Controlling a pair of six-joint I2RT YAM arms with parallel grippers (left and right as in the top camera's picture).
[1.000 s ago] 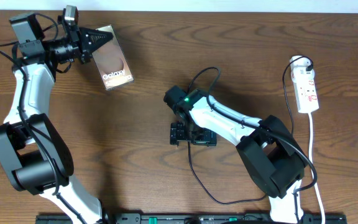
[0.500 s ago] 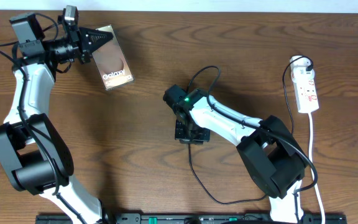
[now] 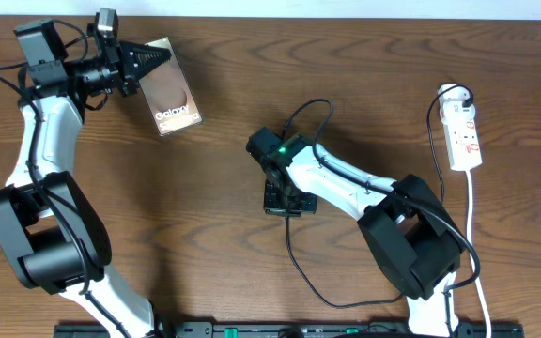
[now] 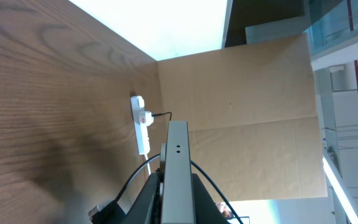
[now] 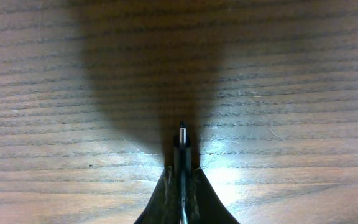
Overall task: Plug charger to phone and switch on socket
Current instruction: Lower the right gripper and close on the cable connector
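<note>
Dark wood-grain table (image 3: 224, 272), brown cardboard panel (image 4: 241, 124) upright at its edge, black rail (image 3: 252, 330) along near side

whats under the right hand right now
Bare wooden table, in shadow. The right hand is shut on the charger, whose plug tip pokes out in front over the wood. How much cable runs back inside the grip is covered by the hand itself.
</note>
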